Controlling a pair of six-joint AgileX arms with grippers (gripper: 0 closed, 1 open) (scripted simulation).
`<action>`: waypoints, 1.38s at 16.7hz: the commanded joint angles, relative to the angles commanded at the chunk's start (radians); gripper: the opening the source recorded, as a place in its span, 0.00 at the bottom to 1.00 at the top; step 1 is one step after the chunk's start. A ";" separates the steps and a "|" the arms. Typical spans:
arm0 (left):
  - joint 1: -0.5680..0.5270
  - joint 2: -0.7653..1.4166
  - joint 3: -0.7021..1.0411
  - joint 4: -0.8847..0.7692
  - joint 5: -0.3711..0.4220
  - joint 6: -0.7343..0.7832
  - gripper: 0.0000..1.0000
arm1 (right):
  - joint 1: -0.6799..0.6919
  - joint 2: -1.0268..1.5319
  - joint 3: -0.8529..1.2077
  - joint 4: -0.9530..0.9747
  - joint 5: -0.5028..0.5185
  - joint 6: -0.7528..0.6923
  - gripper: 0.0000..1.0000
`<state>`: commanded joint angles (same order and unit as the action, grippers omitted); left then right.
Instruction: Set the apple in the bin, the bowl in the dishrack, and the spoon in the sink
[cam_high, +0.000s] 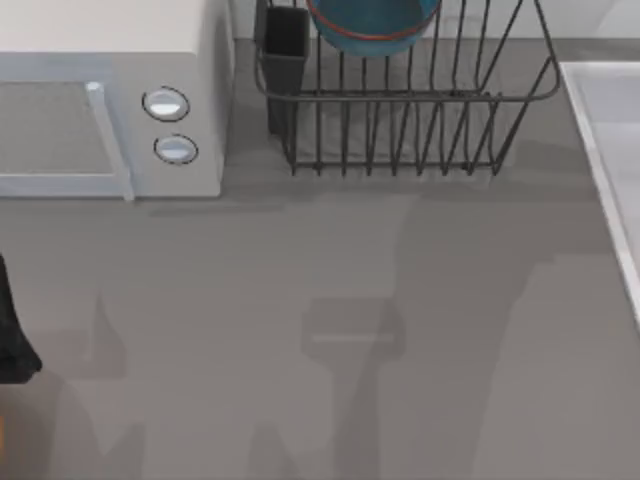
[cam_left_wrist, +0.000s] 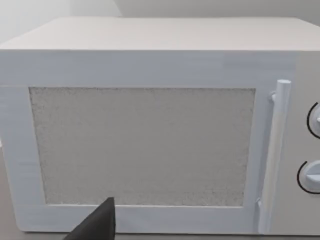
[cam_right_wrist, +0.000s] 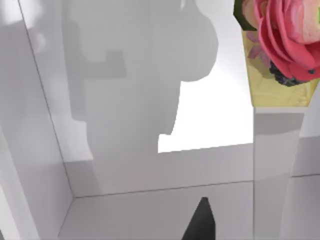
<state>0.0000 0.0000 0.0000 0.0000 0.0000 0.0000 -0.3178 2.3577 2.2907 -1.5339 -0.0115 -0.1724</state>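
The bowl (cam_high: 373, 22), blue inside with a reddish-brown rim, rests in the dark wire dishrack (cam_high: 400, 110) at the back of the table. The sink (cam_high: 604, 140) lies along the right edge with its white rim raised. In the right wrist view, a dark part of my right gripper (cam_right_wrist: 200, 222) hangs over the sink's pale inner walls (cam_right_wrist: 150, 195). A dark part of my left arm (cam_high: 12, 340) sits at the table's left edge. In the left wrist view, my left gripper (cam_left_wrist: 100, 225) faces the microwave door. The apple, the spoon and the bin are out of view.
A white microwave (cam_high: 110, 100) with two round knobs stands at the back left, its door (cam_left_wrist: 142, 145) shut and its handle (cam_left_wrist: 274, 150) upright. A dark utensil cup (cam_high: 284, 50) sits at the rack's left corner. A pink flower on a yellow block (cam_right_wrist: 282, 45) stands beyond the sink.
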 joint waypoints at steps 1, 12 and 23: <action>0.000 0.000 0.000 0.000 0.000 0.000 1.00 | 0.023 0.064 0.105 -0.030 0.001 0.024 0.00; 0.000 0.000 0.000 0.000 0.000 0.000 1.00 | 0.162 0.387 0.612 -0.163 0.016 0.167 0.00; 0.000 0.000 0.000 0.000 0.000 0.000 1.00 | 0.164 0.290 0.322 0.028 0.014 0.166 0.00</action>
<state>0.0000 0.0000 0.0000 0.0000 0.0000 0.0000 -0.1539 2.6481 2.6129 -1.5060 0.0022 -0.0067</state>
